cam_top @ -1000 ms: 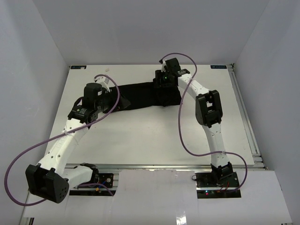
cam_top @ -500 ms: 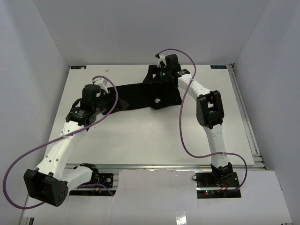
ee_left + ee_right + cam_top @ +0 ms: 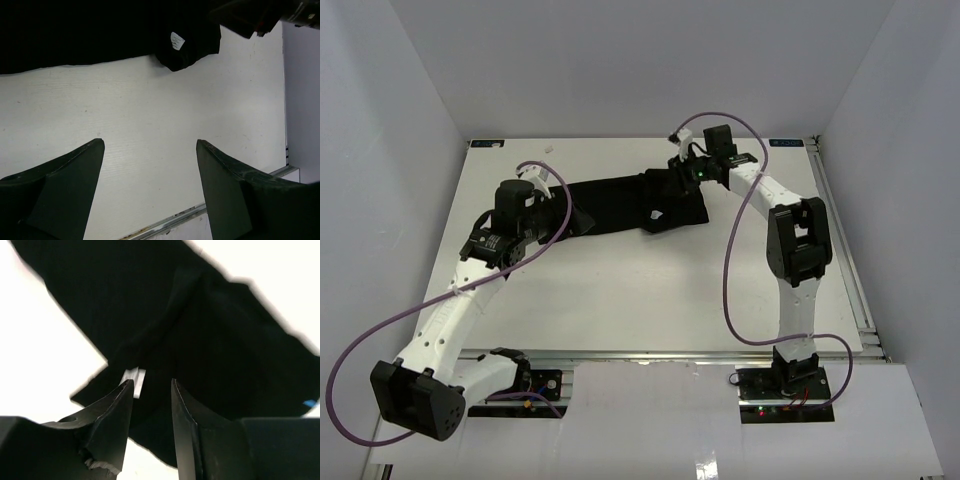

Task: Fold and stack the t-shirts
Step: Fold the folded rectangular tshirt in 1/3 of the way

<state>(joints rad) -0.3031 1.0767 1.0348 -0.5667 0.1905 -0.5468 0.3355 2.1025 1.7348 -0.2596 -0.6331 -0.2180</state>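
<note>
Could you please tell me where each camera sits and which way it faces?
Top external: above and behind the arms, looking down on the table and black t-shirt; both arms show.
Left wrist: on the left arm, looking past the open left pincer across the table to the shirt's edge.
Right wrist: on the right arm, looking down past the right pincer onto the shirt.
Shared: both wrist views show the white neck tag.

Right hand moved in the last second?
Yes. The right hand shifted right, toward the table's right-edge rail, now at the shirt's right end.
</note>
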